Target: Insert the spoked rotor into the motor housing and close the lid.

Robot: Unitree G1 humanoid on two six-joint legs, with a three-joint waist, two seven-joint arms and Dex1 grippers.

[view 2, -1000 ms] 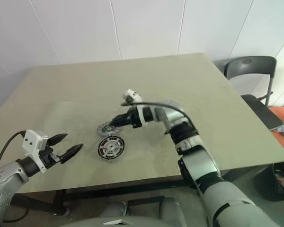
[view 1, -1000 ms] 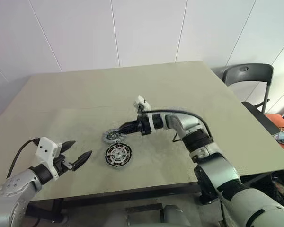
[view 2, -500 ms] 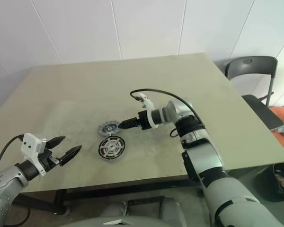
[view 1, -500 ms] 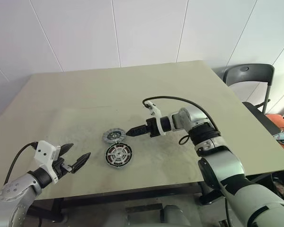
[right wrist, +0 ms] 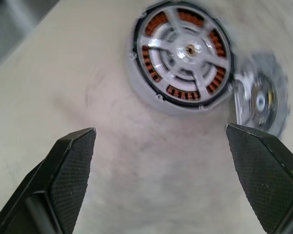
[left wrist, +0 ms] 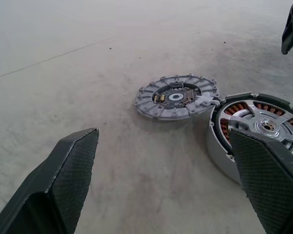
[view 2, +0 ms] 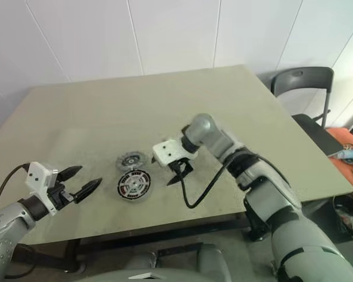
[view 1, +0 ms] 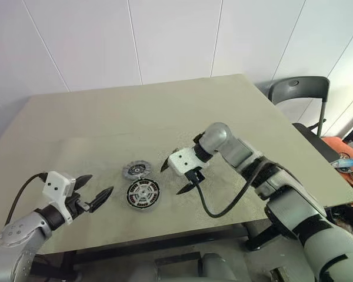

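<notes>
Released, my right pincer [view 1: 179, 177] swings off the lid [view 1: 136, 170], spread empty.
Spoked rotor [right wrist: 185, 53] sits in motor housing [view 1: 143, 194]; lidding remains.

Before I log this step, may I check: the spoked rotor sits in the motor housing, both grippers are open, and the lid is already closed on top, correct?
Not quite: the lid is not on the motor housing; it lies on the table beside it, as the left wrist view shows. The spoked rotor does sit inside, and the left gripper and right gripper are open.
</notes>
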